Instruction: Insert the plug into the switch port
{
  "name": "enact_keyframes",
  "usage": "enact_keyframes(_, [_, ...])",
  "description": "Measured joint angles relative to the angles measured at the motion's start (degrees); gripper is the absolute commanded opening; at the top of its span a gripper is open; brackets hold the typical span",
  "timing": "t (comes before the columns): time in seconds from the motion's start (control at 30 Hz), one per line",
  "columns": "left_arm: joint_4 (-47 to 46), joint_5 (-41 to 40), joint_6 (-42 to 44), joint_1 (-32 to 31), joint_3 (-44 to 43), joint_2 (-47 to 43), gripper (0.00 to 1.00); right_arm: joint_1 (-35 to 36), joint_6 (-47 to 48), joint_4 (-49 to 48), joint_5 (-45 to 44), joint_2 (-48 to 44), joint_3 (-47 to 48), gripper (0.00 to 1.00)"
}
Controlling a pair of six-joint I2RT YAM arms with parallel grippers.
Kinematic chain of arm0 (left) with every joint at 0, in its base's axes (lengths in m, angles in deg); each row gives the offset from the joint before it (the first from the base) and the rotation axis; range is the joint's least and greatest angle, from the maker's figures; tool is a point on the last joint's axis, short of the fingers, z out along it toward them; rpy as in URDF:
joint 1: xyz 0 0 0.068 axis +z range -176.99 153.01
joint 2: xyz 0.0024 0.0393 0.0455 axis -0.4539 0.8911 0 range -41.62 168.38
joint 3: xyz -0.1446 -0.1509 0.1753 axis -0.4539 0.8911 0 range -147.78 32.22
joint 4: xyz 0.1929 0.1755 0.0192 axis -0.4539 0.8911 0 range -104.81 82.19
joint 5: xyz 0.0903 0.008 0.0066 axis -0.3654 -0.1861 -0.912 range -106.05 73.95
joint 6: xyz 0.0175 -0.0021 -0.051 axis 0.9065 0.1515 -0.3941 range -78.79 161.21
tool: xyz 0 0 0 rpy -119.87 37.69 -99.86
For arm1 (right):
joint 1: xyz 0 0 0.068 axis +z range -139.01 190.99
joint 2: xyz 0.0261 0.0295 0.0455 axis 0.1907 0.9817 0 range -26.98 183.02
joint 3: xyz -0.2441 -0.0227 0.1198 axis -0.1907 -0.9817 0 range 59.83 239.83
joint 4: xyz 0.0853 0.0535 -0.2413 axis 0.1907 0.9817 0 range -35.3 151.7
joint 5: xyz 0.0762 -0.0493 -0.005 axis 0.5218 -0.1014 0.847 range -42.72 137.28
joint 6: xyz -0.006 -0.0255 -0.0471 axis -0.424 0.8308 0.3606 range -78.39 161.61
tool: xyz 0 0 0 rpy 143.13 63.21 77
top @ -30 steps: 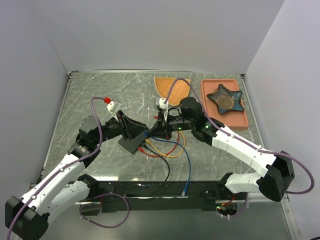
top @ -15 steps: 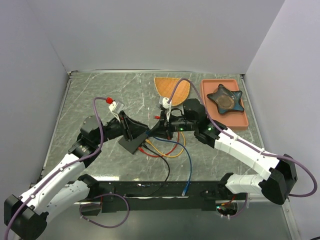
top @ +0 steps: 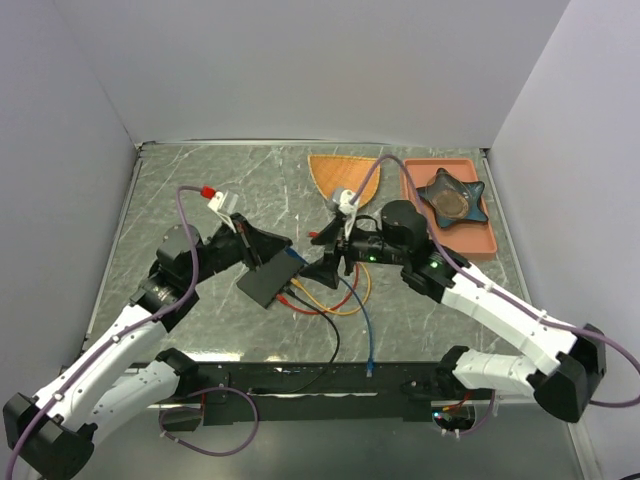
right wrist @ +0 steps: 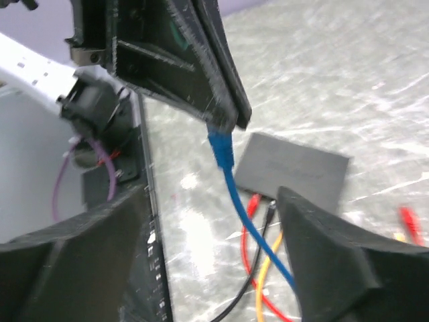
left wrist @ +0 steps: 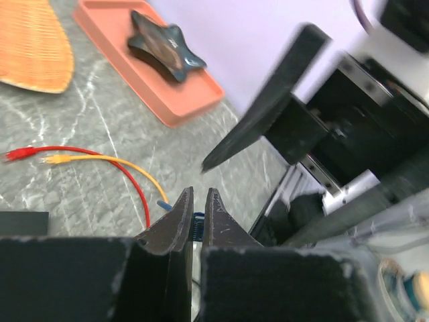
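Note:
My left gripper (top: 283, 250) is shut on the blue plug (top: 296, 258), which is raised above the table. In the left wrist view the plug (left wrist: 194, 225) shows as a sliver between the nearly closed jaws (left wrist: 196, 196). The right wrist view shows the plug (right wrist: 220, 144) hanging from the left fingers (right wrist: 201, 67), its blue cable (right wrist: 248, 215) trailing down. My right gripper (top: 322, 256) is open just right of the plug, holding nothing (right wrist: 211, 194). The flat black box (top: 266, 281) lies below the plug. Its switch port edge (right wrist: 285, 201) faces the cables; which socket is the switch port I cannot tell.
Red (right wrist: 251, 204), black (right wrist: 270, 211) and yellow (right wrist: 265, 282) cables run from the box's edge and loop over the table. An orange woven mat (top: 345, 175) and a salmon tray (top: 425, 225) holding a dark star-shaped dish (top: 452, 197) sit at the back right. The blue cable's far end (top: 370, 370) lies by the near edge.
The right gripper has opened and let go of the blue plug. The left gripper has shut on the plug and lifted slightly.

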Motion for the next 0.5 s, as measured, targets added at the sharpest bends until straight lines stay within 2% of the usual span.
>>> enact_keyframes(0.2, [4.1, -6.6, -5.5, 0.1, -4.3, 0.9, 0.01, 2.1, 0.7, -1.1, -9.5, -4.9, -0.7, 0.99])
enact_keyframes(0.37, [6.4, -9.5, -11.3, 0.1, -4.6, 2.0, 0.01, 7.5, 3.5, -0.1, -20.3, -1.7, 0.6, 0.98])
enact_keyframes(0.5, [8.9, -11.2, -13.7, 0.1, -4.8, 2.0, 0.01, 11.4, 6.0, 0.0, -28.8, 1.5, 1.1, 0.92])
